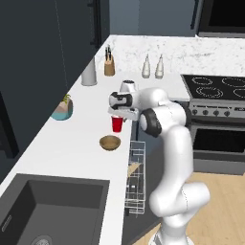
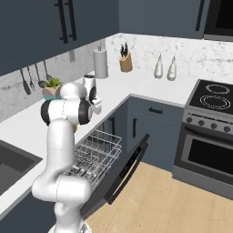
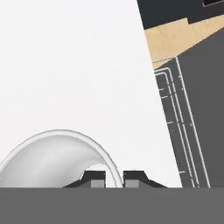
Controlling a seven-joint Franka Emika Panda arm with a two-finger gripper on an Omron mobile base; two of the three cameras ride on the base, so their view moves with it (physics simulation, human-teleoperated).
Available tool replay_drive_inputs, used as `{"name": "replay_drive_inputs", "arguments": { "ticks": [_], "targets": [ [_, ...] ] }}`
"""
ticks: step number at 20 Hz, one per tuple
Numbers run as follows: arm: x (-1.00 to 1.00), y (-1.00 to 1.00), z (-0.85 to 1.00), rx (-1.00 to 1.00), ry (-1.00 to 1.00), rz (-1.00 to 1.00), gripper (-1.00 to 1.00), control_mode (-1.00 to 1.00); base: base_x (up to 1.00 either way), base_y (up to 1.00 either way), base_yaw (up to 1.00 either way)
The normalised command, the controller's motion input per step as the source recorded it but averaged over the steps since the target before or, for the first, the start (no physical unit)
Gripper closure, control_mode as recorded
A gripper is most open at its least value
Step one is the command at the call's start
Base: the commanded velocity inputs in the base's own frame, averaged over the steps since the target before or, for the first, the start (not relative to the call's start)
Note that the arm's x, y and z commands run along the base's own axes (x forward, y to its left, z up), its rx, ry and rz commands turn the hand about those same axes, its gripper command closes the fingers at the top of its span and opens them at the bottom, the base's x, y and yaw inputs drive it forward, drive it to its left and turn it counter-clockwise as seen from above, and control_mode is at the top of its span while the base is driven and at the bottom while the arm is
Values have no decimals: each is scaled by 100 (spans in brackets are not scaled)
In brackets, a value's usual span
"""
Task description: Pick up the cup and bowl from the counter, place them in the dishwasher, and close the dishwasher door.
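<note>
While fingers [image 3: 113, 178] pinch cup [image 1: 116, 124] rim, bowl [image 1: 110, 142] beside, rack [image 1: 136, 178] below.

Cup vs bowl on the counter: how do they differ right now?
The cup is red, tall and tapered; the bowl is tan, shallow and wider. The cup sits under the gripper, whose fingertips straddle its rim; the bowl stands apart, untouched. Both are upright on the counter.
</note>
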Motion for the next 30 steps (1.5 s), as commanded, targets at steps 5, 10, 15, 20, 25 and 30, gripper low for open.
{"name": "replay_drive_inputs", "arguments": {
  "ticks": [5,10,15,20,25,30],
  "targets": [
    [-100,-89,-1,4,-1,-23,100,-100,0,0,0],
    [-100,-99,0,5,-4,-24,100,-100,0,0,0],
    [-69,-64,-20,13,-1,-21,100,-100,0,0,0],
    [-6,-37,-43,26,0,-20,100,-100,0,0,0],
    [16,-9,-49,24,0,-19,100,-100,0,0,0],
    [51,1,-36,22,4,-14,100,-100,0,0,0]
  ]
}}
